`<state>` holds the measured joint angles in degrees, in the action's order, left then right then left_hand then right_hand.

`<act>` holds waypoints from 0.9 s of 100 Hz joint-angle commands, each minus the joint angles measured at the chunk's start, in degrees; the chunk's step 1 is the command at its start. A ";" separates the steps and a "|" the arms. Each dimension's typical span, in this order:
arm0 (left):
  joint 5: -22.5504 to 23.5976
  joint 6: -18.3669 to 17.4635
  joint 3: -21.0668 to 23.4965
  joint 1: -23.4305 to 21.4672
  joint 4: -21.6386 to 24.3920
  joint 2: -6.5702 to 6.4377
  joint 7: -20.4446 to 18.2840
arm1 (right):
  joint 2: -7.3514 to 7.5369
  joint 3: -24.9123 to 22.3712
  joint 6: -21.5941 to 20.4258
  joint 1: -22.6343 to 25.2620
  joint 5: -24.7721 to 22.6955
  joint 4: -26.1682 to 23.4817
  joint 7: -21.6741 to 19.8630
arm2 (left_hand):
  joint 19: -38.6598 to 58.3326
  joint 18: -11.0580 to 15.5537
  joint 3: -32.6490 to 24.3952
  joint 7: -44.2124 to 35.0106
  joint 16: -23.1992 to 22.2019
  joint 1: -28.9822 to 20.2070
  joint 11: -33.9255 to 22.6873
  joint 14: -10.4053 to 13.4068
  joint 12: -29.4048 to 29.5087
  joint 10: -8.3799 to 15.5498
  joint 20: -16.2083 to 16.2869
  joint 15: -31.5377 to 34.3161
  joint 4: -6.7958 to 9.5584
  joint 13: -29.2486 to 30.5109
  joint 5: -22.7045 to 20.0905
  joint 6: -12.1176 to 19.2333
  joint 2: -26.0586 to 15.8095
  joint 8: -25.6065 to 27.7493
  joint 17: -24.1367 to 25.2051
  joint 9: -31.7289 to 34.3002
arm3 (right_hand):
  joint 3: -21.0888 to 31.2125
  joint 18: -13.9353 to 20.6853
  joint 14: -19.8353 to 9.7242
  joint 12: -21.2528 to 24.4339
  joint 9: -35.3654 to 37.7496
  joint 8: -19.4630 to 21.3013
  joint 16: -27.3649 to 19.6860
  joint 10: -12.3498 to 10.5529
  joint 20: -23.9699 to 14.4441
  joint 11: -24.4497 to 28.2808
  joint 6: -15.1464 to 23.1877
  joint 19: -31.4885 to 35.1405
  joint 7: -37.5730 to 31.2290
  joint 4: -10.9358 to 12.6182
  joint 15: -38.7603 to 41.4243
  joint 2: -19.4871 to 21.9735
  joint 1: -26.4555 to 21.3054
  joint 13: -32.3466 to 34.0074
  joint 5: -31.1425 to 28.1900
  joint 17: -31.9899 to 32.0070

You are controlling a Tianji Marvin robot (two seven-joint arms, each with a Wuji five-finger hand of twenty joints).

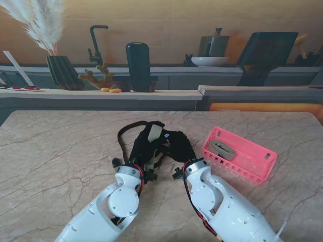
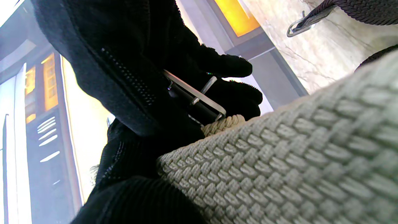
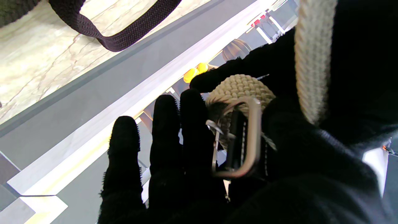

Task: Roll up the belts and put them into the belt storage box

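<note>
Marble surface (image 1: 60,151) carries a pink storage box (image 1: 255,162), one belt already coiled inside. Just left of the box, left hand (image 1: 147,143) and right hand (image 1: 177,145) both pinch a beige woven belt (image 1: 154,132); limp and light, it is best gripped beside its buckle (image 3: 245,137).

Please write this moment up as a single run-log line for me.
left hand: shut on beige belt | right hand: on its buckle end | dark belt: on table | pink basket: holds one belt
</note>
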<state>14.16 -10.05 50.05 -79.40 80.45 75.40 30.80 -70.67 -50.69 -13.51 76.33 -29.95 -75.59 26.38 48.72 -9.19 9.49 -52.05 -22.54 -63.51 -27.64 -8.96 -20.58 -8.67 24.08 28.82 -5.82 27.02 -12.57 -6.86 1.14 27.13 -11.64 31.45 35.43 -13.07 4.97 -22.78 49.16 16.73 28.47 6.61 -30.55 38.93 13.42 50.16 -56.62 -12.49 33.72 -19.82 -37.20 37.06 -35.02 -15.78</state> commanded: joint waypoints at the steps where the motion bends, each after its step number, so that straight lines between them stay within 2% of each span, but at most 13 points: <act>1: -0.63 0.03 0.05 -0.71 0.20 0.35 -0.24 | -0.28 -0.02 0.32 0.53 0.25 -1.36 -0.42 | 3.42 0.09 -6.33 -5.82 -0.74 -7.91 -2.25 0.89 -1.17 2.48 1.88 2.53 1.12 4.62 -2.61 5.02 -7.78 1.83 -1.72 4.29 | 4.44 -0.89 -0.27 -0.41 -2.63 -0.65 1.07 0.52 -0.58 0.35 -0.76 1.82 -1.29 1.50 1.68 -2.62 3.28 -0.45 1.80 0.60; 7: -1.51 0.11 0.15 -0.92 0.53 0.46 -0.31 | -0.07 -0.31 1.13 0.89 0.49 -2.01 -1.33 | 4.25 0.21 -6.39 -8.12 -0.71 -7.72 -2.94 1.26 -1.48 3.31 2.20 2.98 1.30 5.74 -2.46 5.46 -7.86 3.10 -2.13 6.83 | 9.35 -1.26 0.57 -0.35 -4.33 3.04 1.60 1.46 -0.52 0.59 -5.01 1.91 5.01 2.26 2.11 -4.83 9.33 -0.73 1.54 0.63; 11: -2.12 0.32 0.29 -1.10 0.83 0.51 -0.40 | 0.14 -0.57 1.56 1.15 0.43 -2.44 -1.90 | 4.53 0.03 -6.43 -8.58 -0.69 -7.64 -2.95 1.42 -1.48 3.60 2.33 3.08 1.37 5.92 -2.35 5.51 -7.96 3.35 -2.08 7.49 | 11.85 -1.45 1.04 -0.40 -5.02 5.93 1.81 2.09 -0.57 0.66 -7.08 1.78 8.74 4.90 2.09 -5.69 12.77 -1.02 1.00 0.80; 12: -2.26 0.37 0.33 -1.14 0.90 0.52 -0.41 | 0.20 -0.64 1.66 1.22 0.37 -2.54 -2.03 | 4.66 0.06 -6.43 -8.65 -0.70 -7.62 -2.92 1.51 -1.46 3.65 2.38 3.12 1.38 6.02 -2.33 5.55 -7.97 3.38 -2.17 7.66 | 12.37 -1.47 1.11 -0.42 -5.30 8.69 1.89 2.24 -0.69 0.60 -7.61 1.70 10.46 5.72 2.02 -5.92 13.90 -1.14 0.90 0.83; 14: -2.56 0.49 0.43 -1.21 1.03 0.55 -0.43 | 0.35 -0.81 1.78 1.34 0.17 -2.71 -2.27 | 4.83 0.12 -6.47 -8.74 -0.70 -7.64 -2.90 1.51 -1.45 3.78 2.45 3.19 1.40 6.22 -2.31 5.53 -7.97 3.40 -2.31 7.95 | 12.58 -1.54 1.33 -0.41 -5.72 10.72 1.96 2.53 -0.78 0.49 -8.33 1.62 11.97 6.32 1.96 -6.20 15.20 -1.24 1.15 0.88; 21: -3.85 0.84 0.89 -1.58 1.60 0.70 -0.36 | 0.78 -1.53 1.92 1.83 -0.87 -3.28 -2.69 | 5.26 0.55 -6.64 -8.65 -0.65 -7.94 -2.63 1.87 -1.30 3.96 2.59 3.31 1.53 6.91 -2.10 5.16 -7.83 3.22 -2.81 8.64 | 12.63 -1.80 1.69 -0.47 -6.54 11.37 2.02 3.10 -0.87 0.34 -9.51 1.50 13.86 6.78 1.83 -7.39 17.66 -1.47 1.94 0.88; 31: -5.11 1.62 1.49 -2.01 2.27 0.90 0.05 | 1.30 -2.83 1.73 2.86 -2.12 -4.35 -2.92 | 5.84 0.89 -6.68 -8.45 -0.59 -8.32 -2.08 1.95 -1.04 3.56 2.77 3.60 1.58 7.75 -2.08 4.59 -7.75 2.79 -3.51 9.09 | 12.98 -1.68 1.78 -0.43 -7.15 11.44 2.07 3.14 -0.98 0.02 -9.47 1.55 14.74 6.83 1.72 -8.57 17.97 -1.50 2.15 0.69; 41: -6.95 2.08 1.97 -2.49 3.05 0.94 -0.40 | 1.75 -4.02 1.26 3.80 -4.11 -5.07 -2.38 | 5.99 0.82 -6.61 -8.32 -0.49 -8.50 -1.81 1.66 -0.88 3.28 2.80 3.67 1.59 7.89 -2.20 4.41 -7.35 2.53 -3.58 9.77 | 15.43 -1.32 1.47 -0.52 -6.09 11.96 2.35 2.58 -1.27 0.13 -8.23 1.90 14.61 7.26 2.05 -9.16 14.09 -0.39 0.94 -0.23; 47: -8.57 2.00 2.19 -2.81 3.58 1.07 -0.59 | 1.84 -4.53 0.85 4.13 -5.24 -5.09 -1.30 | 6.13 0.65 -6.54 -7.72 -0.49 -8.43 -1.70 1.41 -0.83 2.97 2.86 3.81 1.56 7.73 -2.56 4.23 -7.01 1.92 -3.25 10.09 | 14.39 -1.17 1.03 -0.74 -3.76 6.53 3.17 1.61 -1.90 0.50 -4.34 2.36 7.82 1.63 2.94 -10.06 7.98 1.27 0.62 -1.15; 52: -9.84 1.86 2.31 -3.07 4.01 1.13 -0.90 | 1.89 -4.81 0.57 4.29 -5.84 -5.05 -0.67 | 6.29 0.45 -6.51 -7.24 -0.52 -8.43 -1.66 1.04 -0.82 2.69 2.94 3.94 1.54 7.51 -2.93 4.10 -6.65 1.48 -3.04 10.25 | 13.48 -1.07 0.65 -0.70 -1.51 2.60 3.53 0.84 -1.91 0.72 -1.80 2.90 2.30 0.19 3.85 -10.61 4.99 2.50 0.23 -1.63; 76: -11.48 0.87 2.41 -3.70 4.89 0.84 -2.40 | 2.16 -4.65 0.37 3.65 -7.03 -4.14 -0.70 | 6.90 -0.21 -6.61 -5.87 -0.51 -8.47 -1.32 0.67 -0.64 2.35 3.20 4.27 1.47 7.89 -4.47 4.05 -5.98 0.57 -3.06 11.06 | 14.70 -1.28 0.67 -0.83 0.72 0.79 4.21 0.73 -1.92 0.91 -0.37 3.50 0.06 -0.55 5.24 -13.32 3.42 3.84 -2.08 -2.19; 86: -12.53 0.46 2.61 -4.03 5.35 0.63 -3.39 | 2.05 -4.23 -0.01 2.90 -7.27 -3.04 -0.13 | 7.02 -0.71 -6.56 -5.38 -0.43 -8.42 -1.02 0.46 -0.43 2.29 3.25 4.21 1.44 8.53 -5.46 4.18 -5.56 0.38 -3.19 11.92 | 16.11 -0.82 -0.47 -1.12 4.89 0.25 4.90 -1.11 -1.94 1.56 3.08 4.35 -2.22 -1.51 6.68 -12.47 0.82 5.45 -5.74 -3.13; 90: -13.32 0.23 2.75 -4.21 5.59 0.49 -4.06 | 2.01 -4.06 0.01 2.68 -7.48 -2.75 0.22 | 7.03 -1.03 -6.55 -5.07 -0.43 -8.44 -0.84 0.31 -0.31 2.21 3.25 4.19 1.42 8.92 -5.97 4.38 -5.10 0.29 -3.21 12.40 | 16.31 -0.64 -0.70 -1.05 6.48 -0.22 5.39 -1.43 -1.99 1.50 3.79 4.81 -2.91 -1.58 7.76 -11.71 -1.68 5.90 -6.99 -3.35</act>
<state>1.92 -9.22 52.69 -82.99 84.86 75.93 27.73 -68.43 -55.03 -13.18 79.37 -37.07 -79.06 26.03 54.16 -10.03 6.00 -58.39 -22.53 -67.09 -28.89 -8.97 -21.12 -7.36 26.27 31.90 -5.68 33.49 -16.29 -5.74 0.66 27.89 -14.74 41.23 47.97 -14.44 6.26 -22.97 53.20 16.67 32.85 6.28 -31.65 39.49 11.55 52.84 -53.87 -13.26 39.59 -32.72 -31.41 41.31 -37.55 -18.54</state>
